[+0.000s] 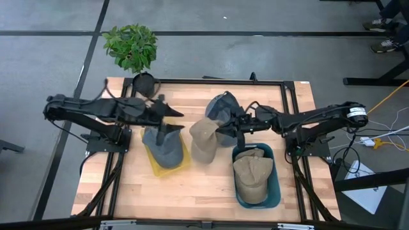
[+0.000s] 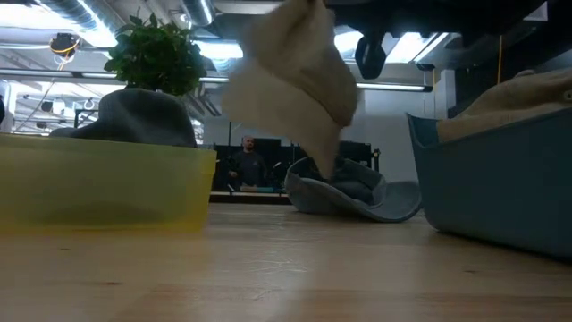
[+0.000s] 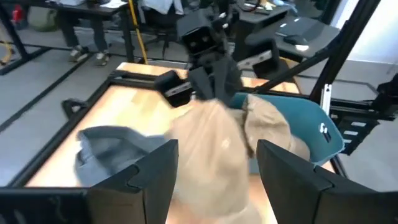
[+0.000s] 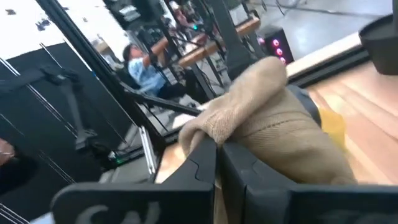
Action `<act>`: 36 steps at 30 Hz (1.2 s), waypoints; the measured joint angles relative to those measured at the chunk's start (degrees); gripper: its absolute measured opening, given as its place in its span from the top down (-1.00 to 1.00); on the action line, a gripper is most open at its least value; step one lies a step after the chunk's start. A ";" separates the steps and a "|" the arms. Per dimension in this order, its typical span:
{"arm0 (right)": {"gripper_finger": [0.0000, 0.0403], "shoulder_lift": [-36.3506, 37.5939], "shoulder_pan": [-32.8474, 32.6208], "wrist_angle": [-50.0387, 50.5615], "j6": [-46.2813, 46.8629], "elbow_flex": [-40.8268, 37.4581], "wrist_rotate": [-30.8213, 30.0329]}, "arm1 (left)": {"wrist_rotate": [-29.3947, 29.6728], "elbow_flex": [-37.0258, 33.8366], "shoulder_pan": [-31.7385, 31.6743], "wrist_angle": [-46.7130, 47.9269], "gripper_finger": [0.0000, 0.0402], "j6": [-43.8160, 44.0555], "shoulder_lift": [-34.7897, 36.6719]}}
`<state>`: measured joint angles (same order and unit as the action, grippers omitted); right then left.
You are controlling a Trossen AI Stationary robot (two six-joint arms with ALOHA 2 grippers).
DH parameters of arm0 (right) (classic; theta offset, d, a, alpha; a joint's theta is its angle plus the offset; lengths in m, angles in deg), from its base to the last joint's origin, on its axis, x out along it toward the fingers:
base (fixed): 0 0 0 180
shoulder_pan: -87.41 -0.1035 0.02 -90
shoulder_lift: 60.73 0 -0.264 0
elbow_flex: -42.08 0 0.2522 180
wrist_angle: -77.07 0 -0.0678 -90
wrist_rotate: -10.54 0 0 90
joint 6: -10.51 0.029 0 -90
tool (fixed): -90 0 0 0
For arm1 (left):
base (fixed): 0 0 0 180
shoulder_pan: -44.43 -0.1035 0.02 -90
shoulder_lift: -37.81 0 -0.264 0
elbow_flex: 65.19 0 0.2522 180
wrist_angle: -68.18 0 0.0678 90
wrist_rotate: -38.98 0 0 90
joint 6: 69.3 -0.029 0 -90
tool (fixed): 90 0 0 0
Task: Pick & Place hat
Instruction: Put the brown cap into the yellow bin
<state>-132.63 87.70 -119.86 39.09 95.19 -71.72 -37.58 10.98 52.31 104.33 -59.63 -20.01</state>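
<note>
High view: tan hat (image 1: 204, 139) hangs at surface centre, 9 o'clock of right gripper (image 1: 225, 132) | right jaws clamped on its crown | left gripper (image 1: 171, 121) jaws wide, above grey hat (image 1: 163, 144).

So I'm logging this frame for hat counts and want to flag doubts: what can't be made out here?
- Gray hat behind the tan hat: it is partly hidden in the high view by the right gripper, and partly by the tan hat in the low view.
- Blue bin: anything beneath its tan cap is covered.
- Yellow bin: cut off by the low view's edge.
- Left gripper: its finger bases are cut off by the left wrist view's edge.
</note>
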 joint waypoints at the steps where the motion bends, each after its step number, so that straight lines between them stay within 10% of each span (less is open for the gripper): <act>1: 0.97 -0.08 0.00 2.07 -0.72 0.76 -0.02 | -0.47 0.00 0.00 -1.48 -0.06 0.00 -1.27; 20: 0.96 -4.93 -0.04 43.95 -11.03 23.74 2.90 | -2.60 0.00 0.02 -15.46 -0.05 -13.90 -22.84; 36: 0.95 -4.89 -0.07 60.60 -13.84 30.15 7.52 | -0.12 0.00 0.07 -27.38 -0.05 -27.14 -25.48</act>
<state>-137.52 87.64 -59.26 25.25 125.33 -64.21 -37.70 10.98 52.38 76.95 -86.77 -45.49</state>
